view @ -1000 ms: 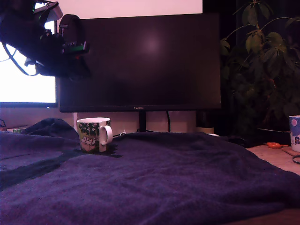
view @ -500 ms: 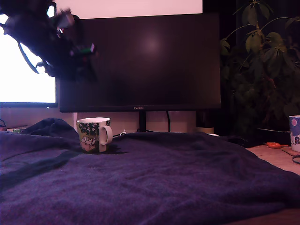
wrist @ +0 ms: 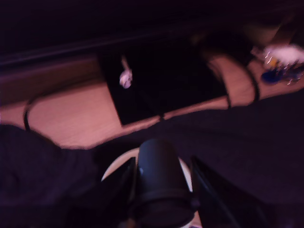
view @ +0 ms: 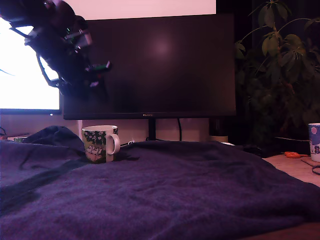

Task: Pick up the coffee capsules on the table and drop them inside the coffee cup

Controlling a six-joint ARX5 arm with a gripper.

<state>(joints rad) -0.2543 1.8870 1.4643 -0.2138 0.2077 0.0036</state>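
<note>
In the wrist view a dark round coffee capsule sits between the two dark fingers of my gripper, which is shut on it. Just beneath it shows the white rim of the coffee cup. In the exterior view the cup, white with a green leafy picture and a loop handle, stands upright on the rumpled navy blanket covering the table. My gripper hangs well above it, slightly toward the exterior view's left. The capsule cannot be made out in that view.
A large dark monitor stands right behind the cup, with its black base and cables on bare wood. A leafy plant and a pale blue dotted cup are at the exterior view's right.
The arm has swung toward the exterior view's right and lowered a little, bringing the gripper closer to over the cup. The cup has not moved.
</note>
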